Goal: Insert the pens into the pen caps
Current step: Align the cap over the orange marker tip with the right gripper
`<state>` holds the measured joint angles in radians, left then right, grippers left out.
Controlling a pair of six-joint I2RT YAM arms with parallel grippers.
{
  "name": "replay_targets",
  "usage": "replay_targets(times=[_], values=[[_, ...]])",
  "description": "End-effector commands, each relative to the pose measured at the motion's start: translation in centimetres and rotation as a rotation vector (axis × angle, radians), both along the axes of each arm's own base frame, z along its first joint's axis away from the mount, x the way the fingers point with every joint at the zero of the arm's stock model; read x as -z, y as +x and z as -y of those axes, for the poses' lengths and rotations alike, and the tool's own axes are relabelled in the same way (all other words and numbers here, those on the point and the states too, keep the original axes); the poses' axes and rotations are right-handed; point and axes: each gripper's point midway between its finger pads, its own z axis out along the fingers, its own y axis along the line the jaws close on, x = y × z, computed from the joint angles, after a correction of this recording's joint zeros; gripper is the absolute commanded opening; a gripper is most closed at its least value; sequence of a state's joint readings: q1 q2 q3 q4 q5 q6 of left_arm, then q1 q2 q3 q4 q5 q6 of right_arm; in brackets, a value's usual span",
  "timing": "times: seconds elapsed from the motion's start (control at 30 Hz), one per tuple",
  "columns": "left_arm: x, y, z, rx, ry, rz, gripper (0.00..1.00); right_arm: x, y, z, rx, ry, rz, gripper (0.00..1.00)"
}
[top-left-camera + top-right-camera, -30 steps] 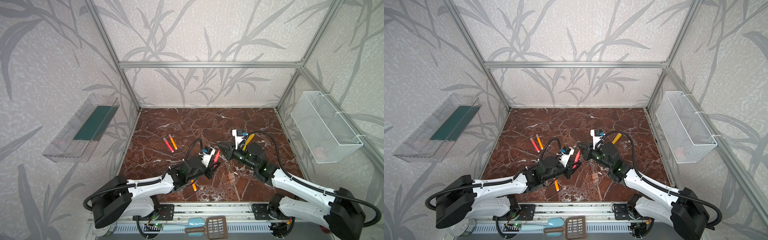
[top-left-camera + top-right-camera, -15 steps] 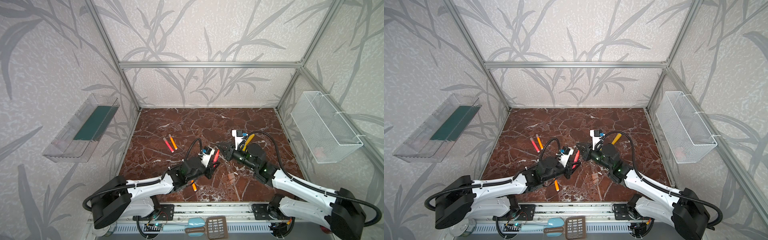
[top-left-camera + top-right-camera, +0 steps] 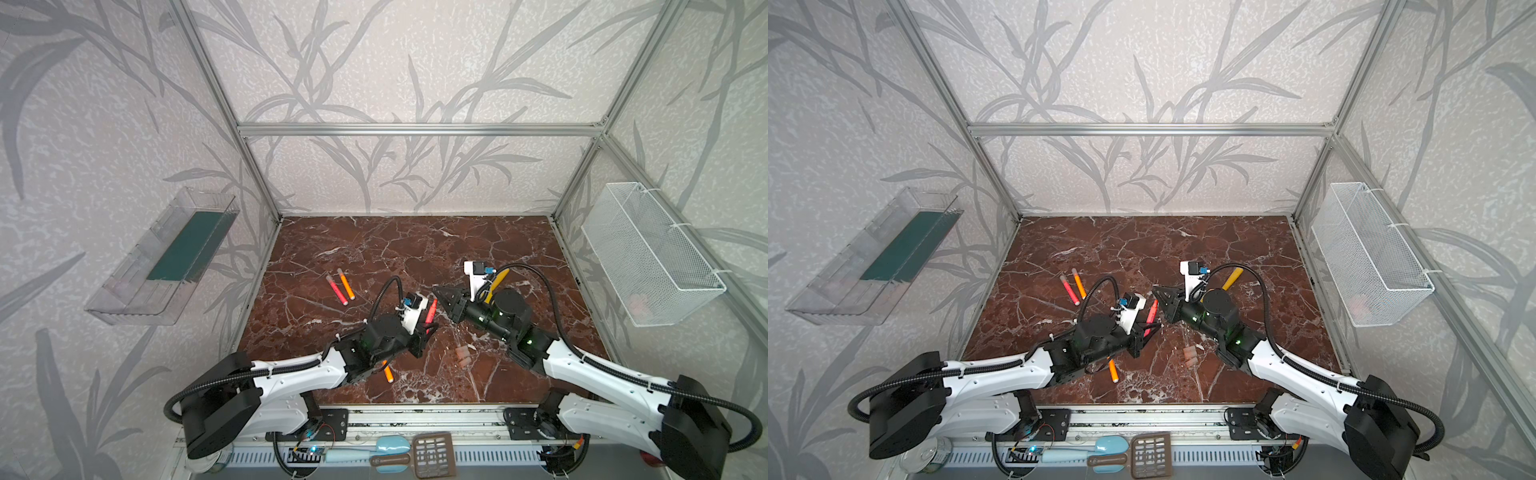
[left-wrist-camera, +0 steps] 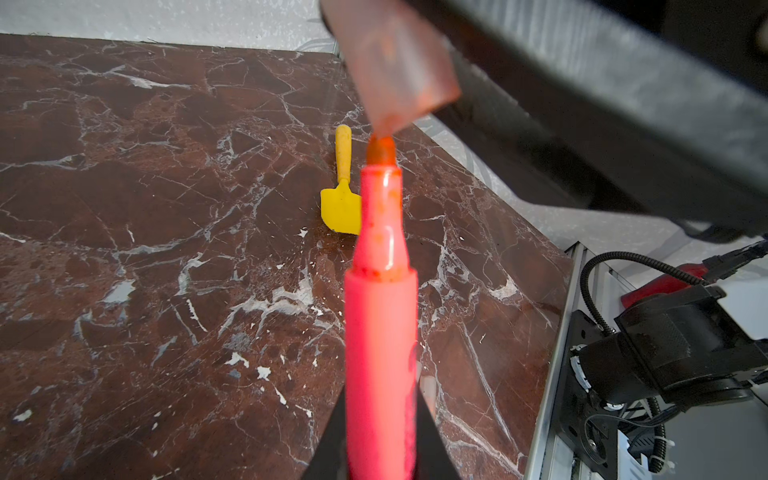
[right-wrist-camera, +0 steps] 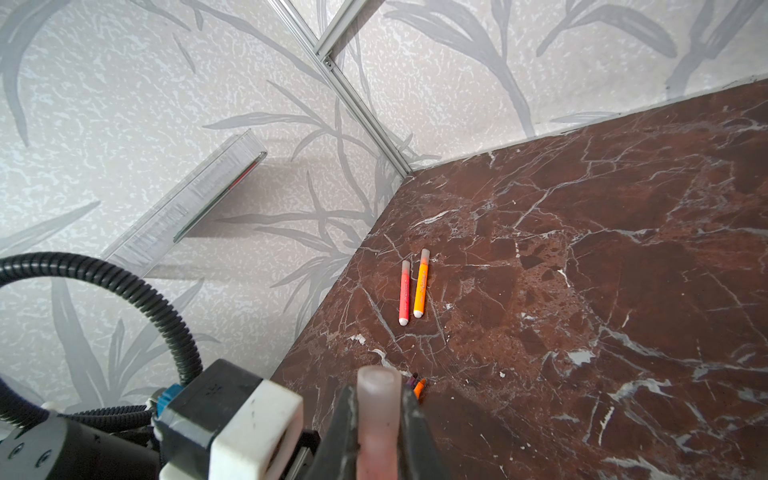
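My left gripper [image 3: 428,328] [image 4: 380,415] is shut on a red-pink pen [image 3: 431,311] [image 4: 380,299], whose bare tip points up and away. My right gripper [image 3: 440,293] [image 5: 377,395] is shut on a translucent pen cap [image 5: 376,415] [image 4: 390,79]. In the left wrist view the pen tip sits right at the cap's open mouth. A red-pink pen [image 3: 336,289] and an orange pen [image 3: 345,284] lie capped side by side at the left. Another orange pen [image 3: 388,372] lies partly under my left arm. Loose caps [image 3: 462,353] rest on the table between the arms.
A yellow spatula [image 3: 496,279] [image 4: 343,195] lies behind my right gripper. A white wire basket [image 3: 648,253] hangs on the right wall and a clear shelf [image 3: 166,257] on the left wall. More spatulas [image 3: 432,459] lie on the front rail.
My right gripper with the cap has edged slightly left toward the pen tip. The left gripper and its pen have barely moved.
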<state>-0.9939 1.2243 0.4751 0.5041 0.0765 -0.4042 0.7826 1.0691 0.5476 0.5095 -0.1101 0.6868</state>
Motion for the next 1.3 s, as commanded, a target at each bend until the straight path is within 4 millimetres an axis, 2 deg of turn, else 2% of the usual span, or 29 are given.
replay_targets(times=[0.0, 0.67, 0.93, 1.07, 1.27], values=[[-0.7, -0.1, 0.1, 0.003, -0.031, 0.014, 0.00, -0.8, 0.5, -0.1, 0.021, 0.008, 0.031, 0.00], [-0.7, -0.1, 0.3, 0.008, -0.034, 0.011, 0.00, -0.3, 1.4, -0.3, 0.052, -0.004, 0.033, 0.00], [-0.5, 0.8, -0.4, -0.055, -0.015, 0.005, 0.00, -0.3, 0.4, -0.5, 0.014, 0.017, 0.024, 0.00], [-1.2, 1.2, -0.6, -0.087, -0.034, 0.003, 0.00, 0.1, -0.2, -0.7, 0.000, 0.017, 0.016, 0.00], [-3.7, 1.6, -0.4, -0.097, -0.079, 0.006, 0.00, 0.4, -1.0, -1.2, -0.029, 0.027, 0.010, 0.00]])
